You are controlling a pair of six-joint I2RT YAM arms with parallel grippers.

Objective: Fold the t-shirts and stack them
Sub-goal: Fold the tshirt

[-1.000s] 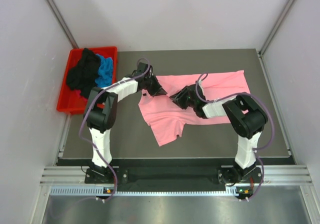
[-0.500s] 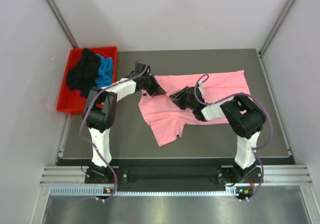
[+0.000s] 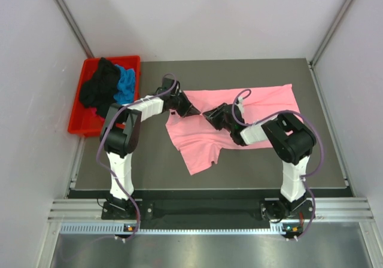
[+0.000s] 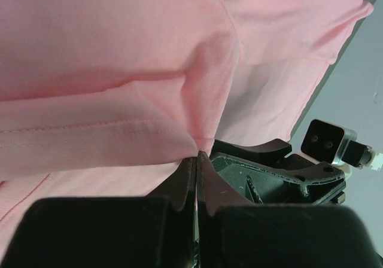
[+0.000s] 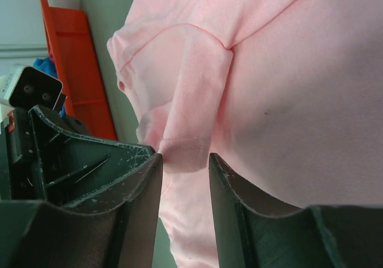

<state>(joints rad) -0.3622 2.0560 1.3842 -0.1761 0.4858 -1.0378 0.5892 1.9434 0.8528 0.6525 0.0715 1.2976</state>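
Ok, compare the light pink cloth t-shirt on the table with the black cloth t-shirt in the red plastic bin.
The light pink t-shirt lies spread out on the grey table; the black t-shirt sits bunched in the red plastic bin beside a bright blue t-shirt. The left gripper is shut on a fold of the pink one; no gripper touches the black one. Neither is folded yet.

Plain light pink t-shirt; plain black t-shirt and bright blue t-shirt; bin red; desk dark grey
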